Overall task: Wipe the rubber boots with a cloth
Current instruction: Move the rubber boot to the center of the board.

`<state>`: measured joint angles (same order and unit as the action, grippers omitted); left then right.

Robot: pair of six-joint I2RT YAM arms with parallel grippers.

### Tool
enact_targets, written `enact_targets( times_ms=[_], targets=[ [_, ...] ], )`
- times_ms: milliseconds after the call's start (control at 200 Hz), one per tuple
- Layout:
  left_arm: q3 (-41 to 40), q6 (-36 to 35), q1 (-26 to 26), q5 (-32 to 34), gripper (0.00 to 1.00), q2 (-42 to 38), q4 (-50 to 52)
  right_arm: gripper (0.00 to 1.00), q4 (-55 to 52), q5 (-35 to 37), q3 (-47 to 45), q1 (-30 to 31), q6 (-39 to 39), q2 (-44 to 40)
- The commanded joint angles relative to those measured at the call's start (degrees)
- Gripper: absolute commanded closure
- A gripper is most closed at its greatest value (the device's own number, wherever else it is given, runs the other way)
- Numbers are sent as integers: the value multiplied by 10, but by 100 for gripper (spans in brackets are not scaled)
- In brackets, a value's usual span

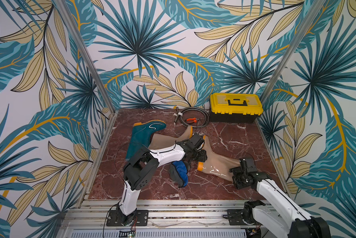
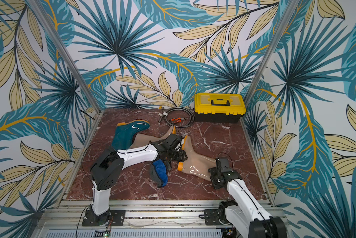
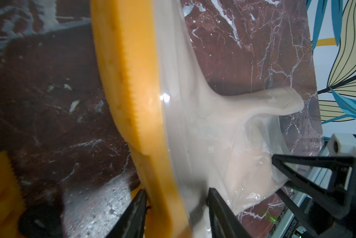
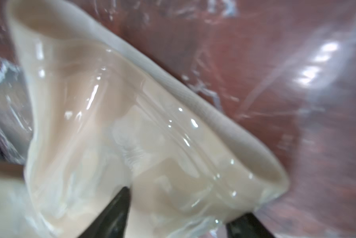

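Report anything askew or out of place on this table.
All three boots lie toppled: the teal boot lies against the far beige boot, and the near beige boot has its shaft creased. The cloth lies crumpled and unheld.

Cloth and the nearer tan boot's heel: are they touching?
Apart. Both top views show a strip of bare marble between the blue cloth and the orange heel of the nearer tan boot.

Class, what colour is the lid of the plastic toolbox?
Yellow lid, seen best in a top view.
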<state>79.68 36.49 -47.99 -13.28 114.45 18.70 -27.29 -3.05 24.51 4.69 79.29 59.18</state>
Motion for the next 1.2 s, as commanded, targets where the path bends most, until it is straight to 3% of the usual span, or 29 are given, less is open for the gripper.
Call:
enact_targets(
  times_ms=[0, 90, 250, 506, 626, 836, 946, 1196],
  targets=[
    [-15, -3, 2, -12, 50, -7, 11, 72, 52, -25, -7, -3, -33, 29],
    [-13, -4, 4, -14, 50, -7, 10, 100, 35, 17, 22, -3, -74, -6],
    [2, -12, 11, -20, 50, -9, 11, 100, -37, 123, 165, -2, -243, -30],
    [18, -34, 18, -16, 43, -30, 11, 100, -43, 210, 384, -3, -536, 85],
    [19, -45, 22, -20, 42, -45, 10, 100, 18, 247, 418, -3, -624, 131],
    [34, -55, 26, -44, 42, -43, 12, 100, 224, 299, 411, -5, -783, 206],
    [37, -56, 26, -51, 42, -46, 12, 100, 290, 318, 434, -21, -831, 259],
    [41, -63, 24, -58, 42, -56, 11, 100, 394, 336, 472, -75, -856, 331]
  ],
)
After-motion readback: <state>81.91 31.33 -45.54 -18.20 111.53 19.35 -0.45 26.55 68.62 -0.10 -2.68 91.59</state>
